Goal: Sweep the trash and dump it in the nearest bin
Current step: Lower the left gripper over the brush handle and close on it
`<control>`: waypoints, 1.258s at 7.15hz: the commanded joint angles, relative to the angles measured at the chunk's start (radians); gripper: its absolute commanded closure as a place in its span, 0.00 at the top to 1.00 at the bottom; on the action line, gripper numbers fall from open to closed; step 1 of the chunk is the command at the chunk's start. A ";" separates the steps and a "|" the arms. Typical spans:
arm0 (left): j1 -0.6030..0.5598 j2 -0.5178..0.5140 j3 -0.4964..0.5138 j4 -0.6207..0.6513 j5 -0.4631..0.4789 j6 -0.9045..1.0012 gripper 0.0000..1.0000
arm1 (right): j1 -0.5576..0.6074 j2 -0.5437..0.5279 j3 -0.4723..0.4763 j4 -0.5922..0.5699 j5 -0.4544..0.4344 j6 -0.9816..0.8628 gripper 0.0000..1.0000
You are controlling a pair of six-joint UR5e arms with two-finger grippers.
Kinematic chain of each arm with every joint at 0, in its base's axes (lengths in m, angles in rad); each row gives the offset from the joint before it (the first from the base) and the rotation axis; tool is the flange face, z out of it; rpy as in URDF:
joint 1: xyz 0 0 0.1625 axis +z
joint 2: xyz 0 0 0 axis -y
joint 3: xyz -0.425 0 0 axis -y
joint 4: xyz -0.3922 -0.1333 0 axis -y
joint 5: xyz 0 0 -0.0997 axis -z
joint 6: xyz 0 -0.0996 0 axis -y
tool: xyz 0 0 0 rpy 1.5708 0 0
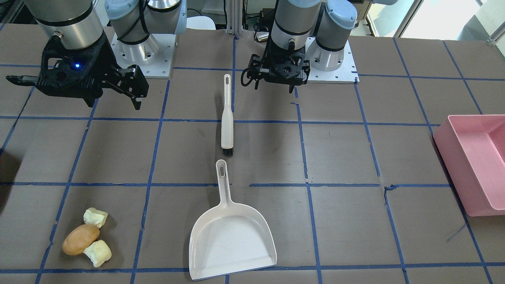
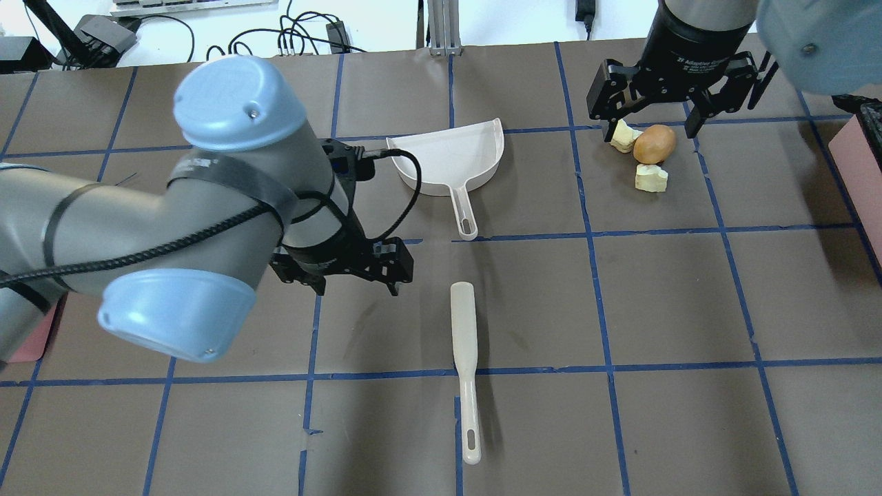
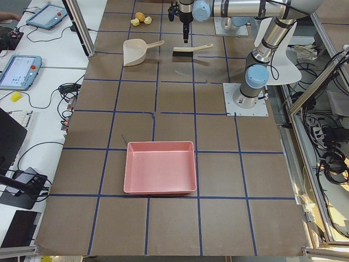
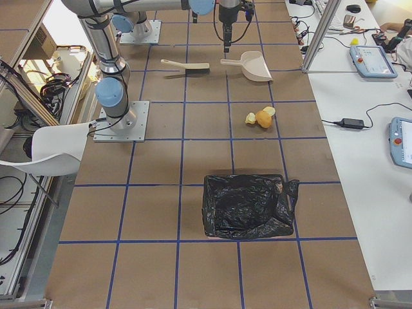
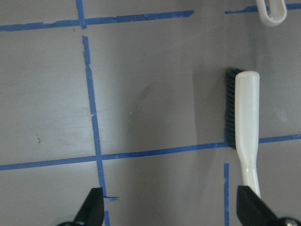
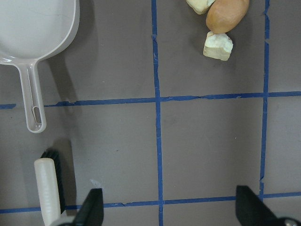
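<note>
The trash, a tan potato-like lump with two pale yellow-green chunks, lies in a cluster on the table; the right wrist view catches it at its top edge. A cream brush lies mid-table, bristles toward the cream dustpan. My left gripper hovers open just left of the brush, holding nothing. High above the table, my right gripper is open and empty, with the dustpan and the brush in its view.
A pink bin stands at the table's end on my left. A bin lined with a black bag stands toward the end on my right, nearer the trash. Blue tape lines grid the brown table.
</note>
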 commanded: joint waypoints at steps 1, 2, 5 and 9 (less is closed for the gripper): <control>-0.137 -0.072 -0.053 0.158 0.003 -0.151 1.00 | 0.000 0.002 0.000 0.000 0.000 0.000 1.00; -0.159 -0.121 -0.070 0.221 0.002 -0.215 1.00 | 0.000 0.000 0.000 0.000 -0.002 0.000 1.00; -0.243 -0.202 -0.088 0.327 0.017 -0.254 1.00 | 0.000 0.000 0.000 0.000 0.000 0.000 1.00; -0.303 -0.260 -0.131 0.441 0.020 -0.283 1.00 | 0.002 0.000 0.000 0.000 -0.003 -0.001 1.00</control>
